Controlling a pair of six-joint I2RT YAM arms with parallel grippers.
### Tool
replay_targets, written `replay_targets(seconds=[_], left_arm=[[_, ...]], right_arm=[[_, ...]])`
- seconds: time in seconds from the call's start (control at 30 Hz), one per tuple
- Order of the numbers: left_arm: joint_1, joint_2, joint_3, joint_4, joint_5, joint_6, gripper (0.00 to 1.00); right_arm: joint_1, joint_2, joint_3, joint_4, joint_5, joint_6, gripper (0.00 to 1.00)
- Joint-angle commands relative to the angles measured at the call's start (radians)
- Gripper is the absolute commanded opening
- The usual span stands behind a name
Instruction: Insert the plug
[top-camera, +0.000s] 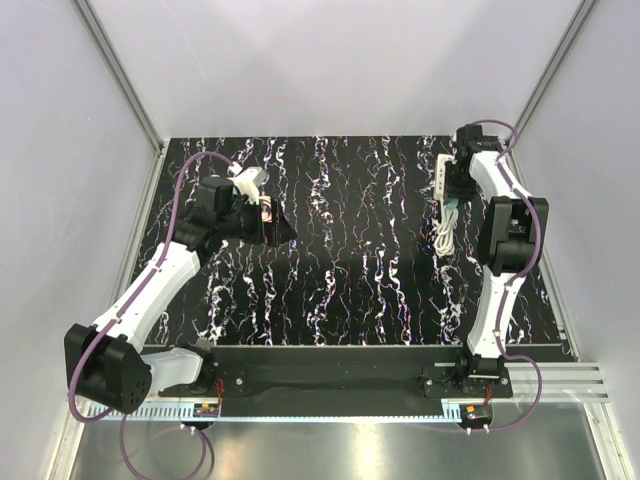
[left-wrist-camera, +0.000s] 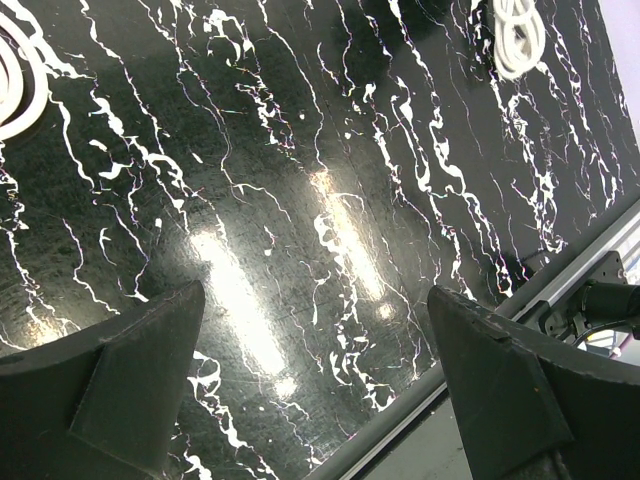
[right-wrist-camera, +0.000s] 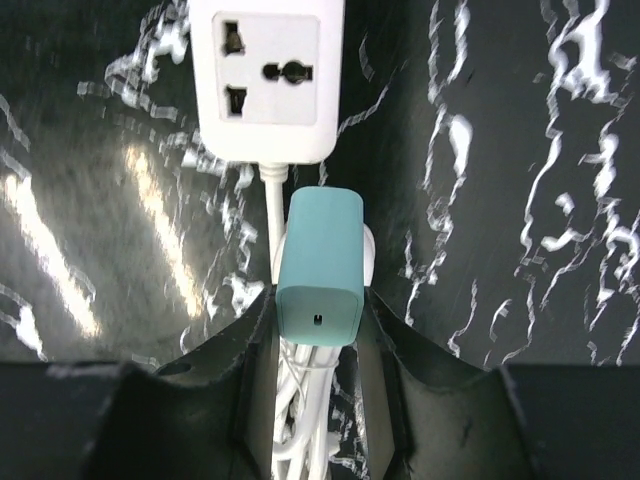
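Note:
The plug (right-wrist-camera: 320, 260) is a teal, blocky adapter, not peach-tan. My right gripper (right-wrist-camera: 318, 320) is shut on it, a finger on each side. The white power strip (right-wrist-camera: 266, 75) lies just ahead of the plug, with its socket face up and empty. The plug's front end stops short of the strip's near end, and its prongs are hidden. In the top view the right gripper (top-camera: 452, 183) is at the far right, by the strip (top-camera: 442, 172). My left gripper (left-wrist-camera: 315, 300) is open and empty above the bare table, and it also shows in the top view (top-camera: 272, 222).
The strip's coiled white cable (top-camera: 448, 232) lies on the black marbled table (top-camera: 350, 280) below the right gripper and shows under the plug (right-wrist-camera: 300, 420). The left wrist view shows that coil far off (left-wrist-camera: 515, 40), another white loop at its left edge (left-wrist-camera: 18, 90), and the table's front rail (left-wrist-camera: 560, 285).

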Motion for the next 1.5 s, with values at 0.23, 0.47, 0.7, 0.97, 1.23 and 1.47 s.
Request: replay_targets(seconds=[0.23,0.47,0.7,0.97,1.23,1.47], left_arm=[[0.003,-0.038,-0.02,0.059,0.037,-0.012,0.99],[0.002,-0.054,-0.027,0.068,0.042,-0.014,0.99],[0.003,-0.062,-0.031,0.068,0.014,-0.005,0.99],[0.003,-0.062,-0.031,0.066,0.003,0.0,0.99],[0.003,-0.057,-0.032,0.066,0.029,-0.006,0.99],[0.003,-0.07,-0.032,0.066,0.029,-0.006,0.99]], right_arm=[[0.151,-0.25,-0.372,-0.071,-0.024,0.068,0.0],[0.176,-0.402,-0.54,-0.079,-0.021,0.113,0.0],[0.178,-0.419,-0.327,-0.168,-0.127,0.077,0.0],[0.178,-0.251,-0.115,-0.266,-0.184,-0.094,0.0],[0.176,-0.113,0.113,-0.358,-0.196,-0.225,0.0],[0.168,-0.008,0.227,-0.433,-0.231,-0.234,0.0]])
